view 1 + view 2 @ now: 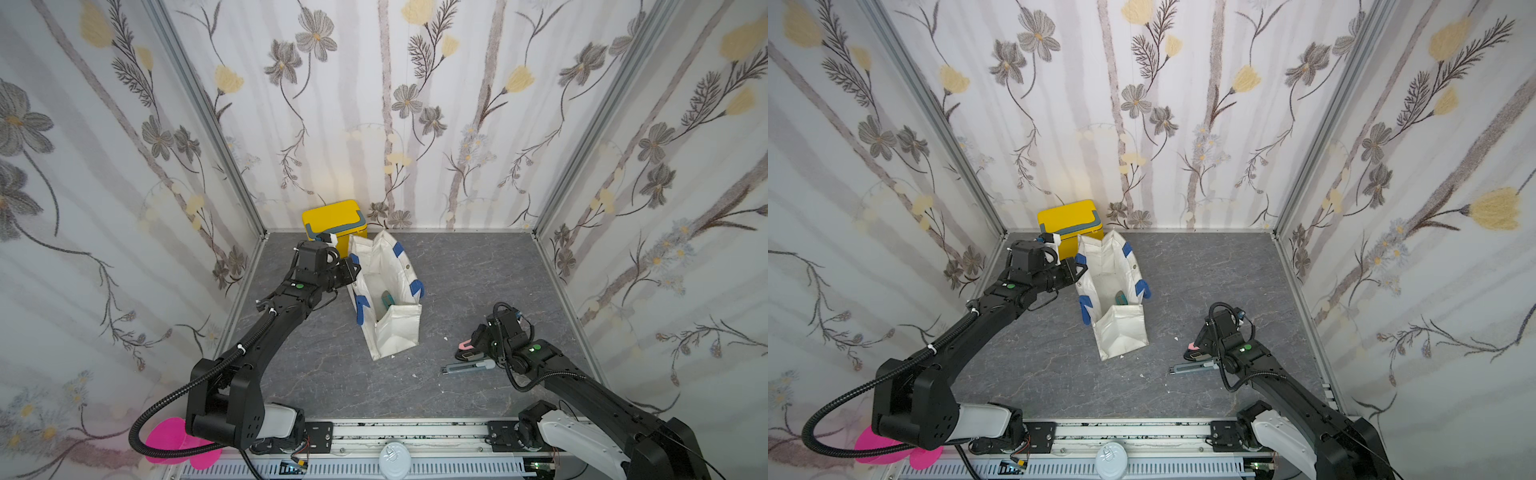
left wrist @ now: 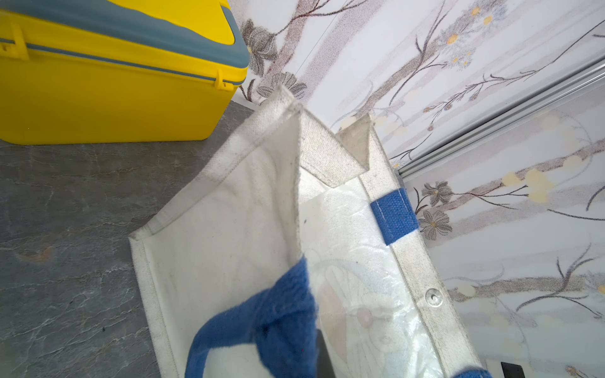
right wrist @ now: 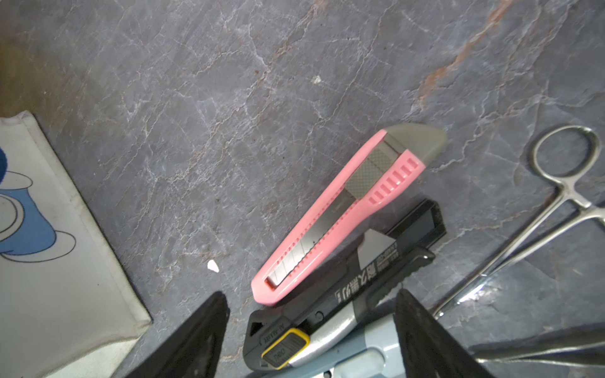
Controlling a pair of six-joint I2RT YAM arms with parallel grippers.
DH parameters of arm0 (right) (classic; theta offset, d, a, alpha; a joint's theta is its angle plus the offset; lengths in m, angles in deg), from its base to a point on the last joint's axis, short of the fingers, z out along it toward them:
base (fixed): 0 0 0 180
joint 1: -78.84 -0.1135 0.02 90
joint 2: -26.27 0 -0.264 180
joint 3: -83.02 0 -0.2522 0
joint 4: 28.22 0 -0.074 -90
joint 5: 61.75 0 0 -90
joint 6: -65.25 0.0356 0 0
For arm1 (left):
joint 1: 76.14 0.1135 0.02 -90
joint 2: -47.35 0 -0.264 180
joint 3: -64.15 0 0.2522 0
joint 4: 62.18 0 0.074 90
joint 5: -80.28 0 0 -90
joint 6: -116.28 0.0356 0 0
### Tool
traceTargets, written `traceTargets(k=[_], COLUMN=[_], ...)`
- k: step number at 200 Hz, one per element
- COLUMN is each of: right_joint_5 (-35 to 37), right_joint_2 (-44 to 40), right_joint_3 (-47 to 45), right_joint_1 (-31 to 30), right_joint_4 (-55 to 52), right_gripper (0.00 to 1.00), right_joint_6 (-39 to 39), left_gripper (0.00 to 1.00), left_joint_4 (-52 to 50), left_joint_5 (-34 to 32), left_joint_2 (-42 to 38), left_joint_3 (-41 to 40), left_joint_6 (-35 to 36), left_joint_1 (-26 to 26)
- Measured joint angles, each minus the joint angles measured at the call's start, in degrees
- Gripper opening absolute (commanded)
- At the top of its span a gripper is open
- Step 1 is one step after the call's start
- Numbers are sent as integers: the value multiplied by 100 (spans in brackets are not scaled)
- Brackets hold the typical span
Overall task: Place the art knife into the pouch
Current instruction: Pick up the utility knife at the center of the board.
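Observation:
The white canvas pouch stands open-mouthed in the middle of the grey floor, and a teal object lies inside it. My left gripper is shut on the pouch's blue strap at the left rim. Three art knives lie together at the right: a pink one, a black one with a yellow slider, and a grey-blue one. My right gripper hangs open just above them. Its fingers stand either side of the black knife's slider end without touching it.
A yellow box with a grey handle stands at the back wall, right behind the pouch. Steel forceps lie beside the knives. Flowered walls close in three sides. A pink disc lies by the left arm's base.

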Motion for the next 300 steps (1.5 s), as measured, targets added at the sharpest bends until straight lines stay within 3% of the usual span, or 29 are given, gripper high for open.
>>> traceTargets(k=[39,90,300], right_joint_5=[-120,-214,-501], right_joint_2=[212,487,675], right_joint_3=[24,7,-866], right_joint_1=[560,986,1714], right_joint_4=[249,595,1869], right_gripper=[67,64,50], right_joint_6=[-319,-553,-546], left_gripper=[0,0,0], left_joint_4=[2,2,0], left_joint_5=[4,13,15], left_joint_2=[0,0,-26], left_joint_3=[-11,-11,-11], left_joint_6=[0,0,-2], left_joint_1=[0,0,0])
